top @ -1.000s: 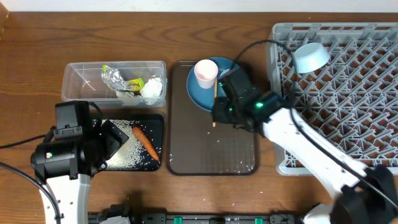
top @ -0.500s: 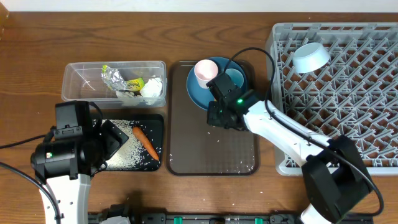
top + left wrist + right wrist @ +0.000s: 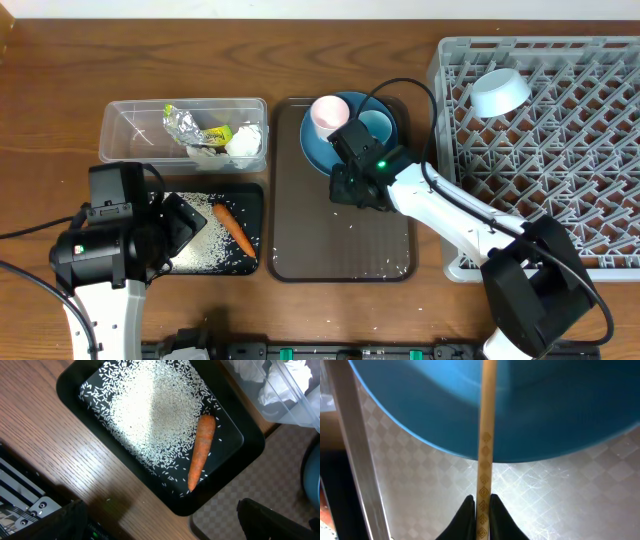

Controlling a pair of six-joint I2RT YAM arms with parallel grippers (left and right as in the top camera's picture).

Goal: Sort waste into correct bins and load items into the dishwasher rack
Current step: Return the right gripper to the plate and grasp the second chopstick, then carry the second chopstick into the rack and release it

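Note:
My right gripper (image 3: pixel 482 510) is shut on the wooden chopsticks (image 3: pixel 486 435), which lean on the rim of the dark-blue plate (image 3: pixel 545 410). Overhead, that gripper (image 3: pixel 346 186) sits at the plate's (image 3: pixel 318 152) near edge, by the pink cup (image 3: pixel 328 115) and light-blue cup (image 3: pixel 377 127). The pale-blue bowl (image 3: pixel 499 92) lies in the grey rack (image 3: pixel 560 170). My left gripper (image 3: pixel 167 525) hangs open over the black tray (image 3: pixel 70 385) holding the carrot (image 3: pixel 200 452) and rice (image 3: pixel 150 410).
The clear tub (image 3: pixel 130 130) holds foil (image 3: pixel 183 123), a yellow-green wrapper (image 3: pixel 215 133) and tissue (image 3: pixel 245 143). The brown serving tray (image 3: pixel 340 240) lies under the plate, between the black tray (image 3: pixel 252 192) and the rack.
My right gripper has moved down to the plate's edge and its jaws have closed on the chopsticks. The left arm has not moved.

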